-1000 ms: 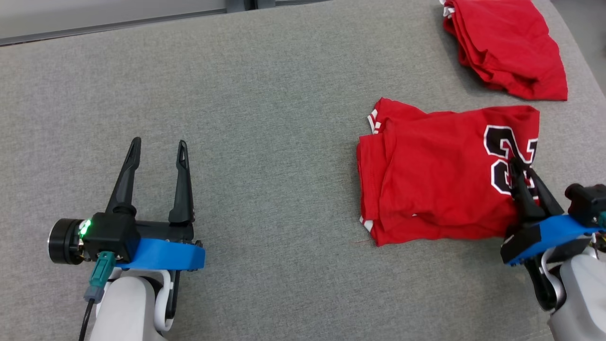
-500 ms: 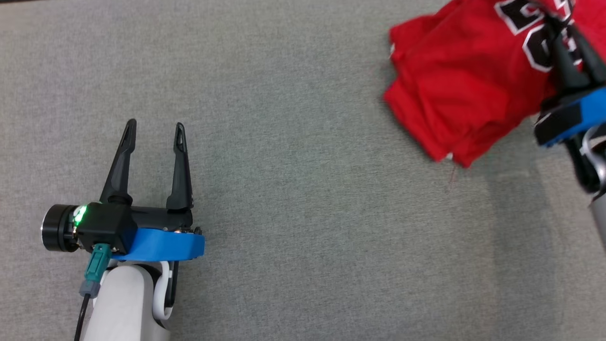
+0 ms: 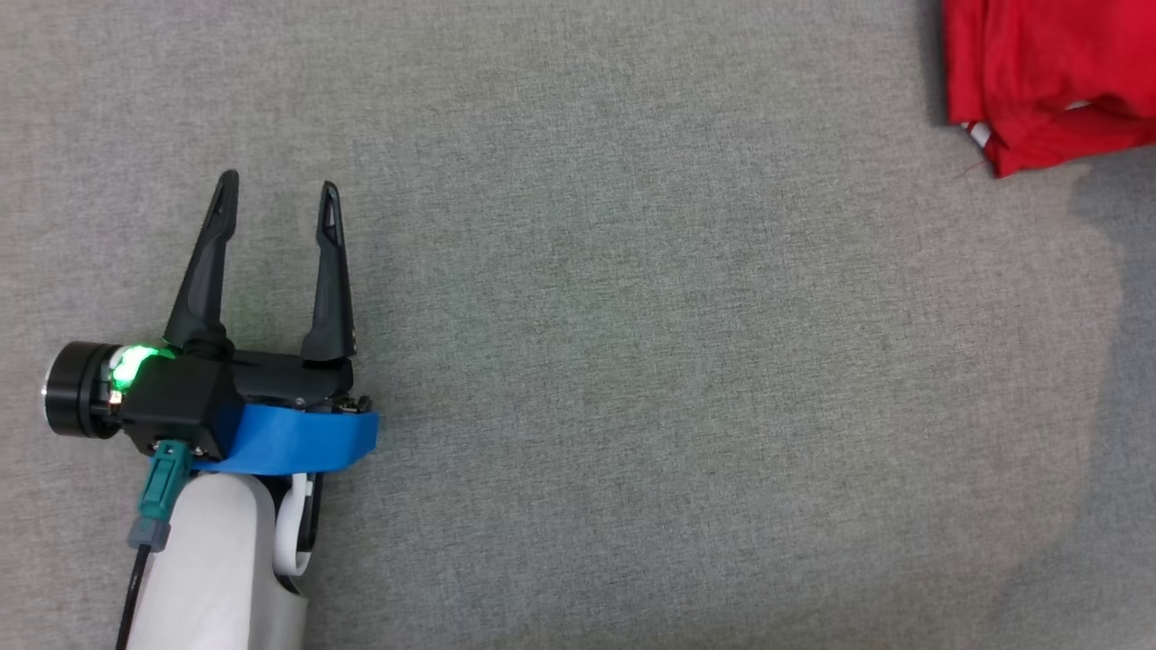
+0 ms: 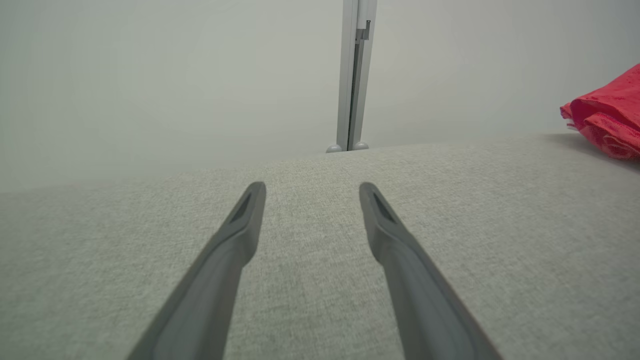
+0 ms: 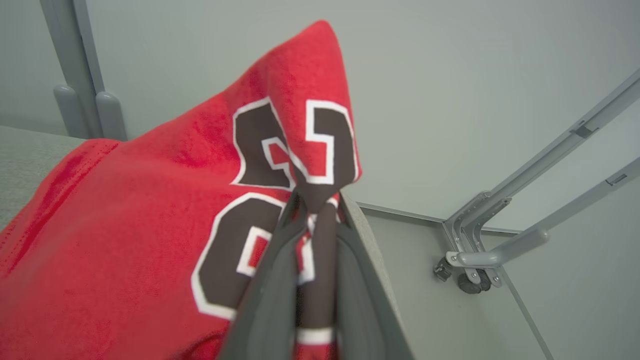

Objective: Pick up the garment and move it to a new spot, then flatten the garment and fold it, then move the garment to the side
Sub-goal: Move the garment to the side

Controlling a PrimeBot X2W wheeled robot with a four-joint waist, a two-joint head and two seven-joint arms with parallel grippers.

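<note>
At about 8 o'clock in the head view, the left tool (image 3: 277,182) sat low over the grey, cloth-covered table (image 3: 632,361). Its two dark fingers (image 3: 203,271) pointed toward 12 o'clock and stood spread apart, with bare table cloth showing between them. Toward 6 o'clock from the fingers came a blue band (image 3: 289,442) and the pale forearm (image 3: 208,560). A green light (image 3: 135,361) glowed on the 9 o'clock side of the wrist. The left wrist view gave the same parted fingers close above the table. A grey upright post (image 4: 355,75) stood at 12 o'clock against a pale wall.

The red garment (image 3: 1039,81) filled the 1 o'clock corner of the head view, cut off by the frame edges and well apart from the left tool. A soft shadow (image 3: 1129,298) lay on the table toward 5 o'clock from it. In the left wrist view the garment showed at 3 o'clock.

In the right wrist view the right tool (image 5: 315,205) was clamped on the garment. It pinched a fold through the black, white-edged number (image 5: 260,150). The fabric rose to a peak toward 12 o'clock above the tips and draped down toward 8 o'clock. Whether its lower edge touched the table could not be told. At 4 o'clock a grey wheeled frame (image 5: 470,270) stood on the floor beyond the table edge.
</note>
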